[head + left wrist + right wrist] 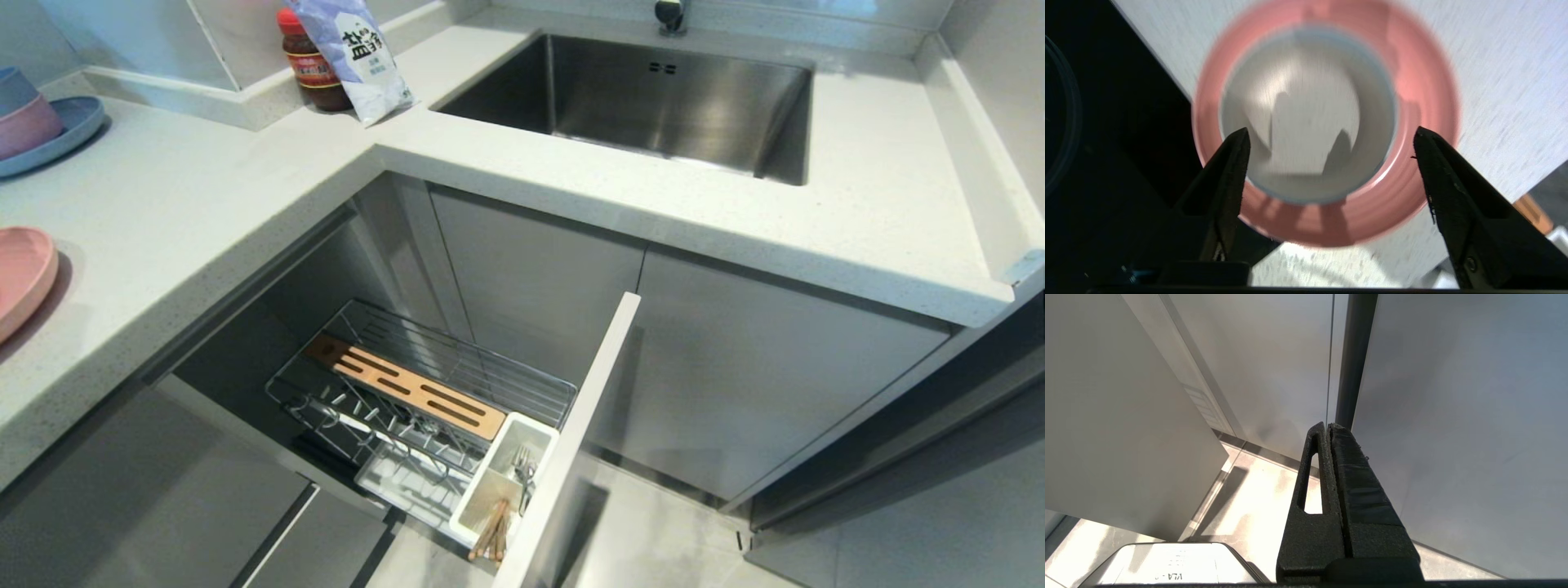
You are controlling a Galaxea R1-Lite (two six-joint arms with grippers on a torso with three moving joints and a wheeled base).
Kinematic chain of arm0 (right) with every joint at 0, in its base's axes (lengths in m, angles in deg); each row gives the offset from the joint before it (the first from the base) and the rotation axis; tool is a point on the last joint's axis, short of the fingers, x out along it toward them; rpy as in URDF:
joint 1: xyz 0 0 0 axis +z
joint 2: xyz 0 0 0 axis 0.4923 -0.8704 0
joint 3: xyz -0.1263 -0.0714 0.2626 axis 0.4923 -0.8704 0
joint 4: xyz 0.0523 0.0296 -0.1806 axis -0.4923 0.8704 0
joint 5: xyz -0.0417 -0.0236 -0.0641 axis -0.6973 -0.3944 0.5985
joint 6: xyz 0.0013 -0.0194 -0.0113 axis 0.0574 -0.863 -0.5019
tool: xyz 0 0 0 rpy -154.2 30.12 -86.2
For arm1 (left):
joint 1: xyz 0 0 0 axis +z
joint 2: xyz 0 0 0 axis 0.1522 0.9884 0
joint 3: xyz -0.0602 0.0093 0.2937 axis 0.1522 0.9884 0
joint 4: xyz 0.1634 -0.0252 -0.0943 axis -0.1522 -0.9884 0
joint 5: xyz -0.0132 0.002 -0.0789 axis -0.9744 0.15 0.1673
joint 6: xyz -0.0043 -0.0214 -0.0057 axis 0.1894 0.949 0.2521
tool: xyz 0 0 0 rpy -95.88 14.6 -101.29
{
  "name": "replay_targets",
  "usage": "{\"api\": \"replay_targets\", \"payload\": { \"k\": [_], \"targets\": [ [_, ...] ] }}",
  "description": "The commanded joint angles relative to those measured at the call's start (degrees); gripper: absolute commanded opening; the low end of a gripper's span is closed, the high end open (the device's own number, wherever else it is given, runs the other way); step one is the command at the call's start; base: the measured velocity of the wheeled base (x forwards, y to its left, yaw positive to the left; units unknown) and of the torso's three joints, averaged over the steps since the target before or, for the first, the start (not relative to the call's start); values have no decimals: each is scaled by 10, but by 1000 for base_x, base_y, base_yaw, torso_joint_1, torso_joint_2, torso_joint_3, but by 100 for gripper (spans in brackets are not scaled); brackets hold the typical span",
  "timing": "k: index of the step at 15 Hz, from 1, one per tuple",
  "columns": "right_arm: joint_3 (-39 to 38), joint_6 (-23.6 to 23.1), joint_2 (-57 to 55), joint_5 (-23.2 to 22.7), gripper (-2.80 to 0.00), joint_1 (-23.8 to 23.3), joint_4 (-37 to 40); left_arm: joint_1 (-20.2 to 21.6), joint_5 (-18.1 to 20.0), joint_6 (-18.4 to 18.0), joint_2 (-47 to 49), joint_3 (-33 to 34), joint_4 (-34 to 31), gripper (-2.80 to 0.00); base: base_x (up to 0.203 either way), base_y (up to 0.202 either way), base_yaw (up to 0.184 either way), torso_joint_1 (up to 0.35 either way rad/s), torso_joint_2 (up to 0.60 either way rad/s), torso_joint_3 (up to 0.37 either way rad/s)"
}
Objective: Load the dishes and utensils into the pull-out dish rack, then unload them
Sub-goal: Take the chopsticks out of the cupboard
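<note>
Where the left wrist view looks straight down, the left gripper (1331, 139) hangs over the countertop (1494, 81) with its two black fingers (1229, 171) spread wide and nothing between them. Beneath it the pink plate (1425, 102) lies flat on the counter, and the cream-white bowl (1306, 122) sits upright in the plate's middle; that picture is smeared, so the bowl's speckling cannot be confirmed. Neither finger appears to touch plate or bowl.

From the head view, only an edge of the pink plate shows at the far left of the counter, and neither arm is visible. The pull-out dish rack (441, 384) stands drawn out below the counter, its pale front panel (588, 408) toward the robot. Its slotted wooden strip (404, 388) lies across the wire basket, and the plate prongs (375, 425) hold nothing. In the white cutlery holder (502, 474) the fork (522, 469) stands in the compartment farther from the robot and the chopsticks (491, 531) lean in the nearer one.

On the counter's far left, stacked bowls (24, 114) rest on a blue plate (77, 122). A jar (310, 65) and a bag (355, 57) stand beside the sink (653, 98).

The right gripper (1329, 428) is parked low before grey cabinet fronts, fingers pressed together on nothing.
</note>
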Motion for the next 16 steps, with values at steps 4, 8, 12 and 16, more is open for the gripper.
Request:
{"api": "replay_targets", "payload": {
  "k": [4, 8, 12, 16],
  "targets": [
    [-1, 0, 1, 0, -280, 0, 0, -52, 3, 237, -100, 20, 174, -280, 0, 0, 0, 0, 0, 0],
    [-1, 0, 1, 0, -280, 0, 0, -180, -1, 423, -132, 66, 273, -280, 0, 0, 0, 0, 0, 0],
    [-1, 0, 1, 0, -280, 0, 0, -371, -53, 452, -127, 110, 288, -280, 0, 0, 0, 0, 0, 0],
    [-1, 0, 1, 0, -280, 0, 0, -567, -170, 452, -110, 142, 235, -280, 0, 0, 0, 0, 0, 0]
  ]
}}
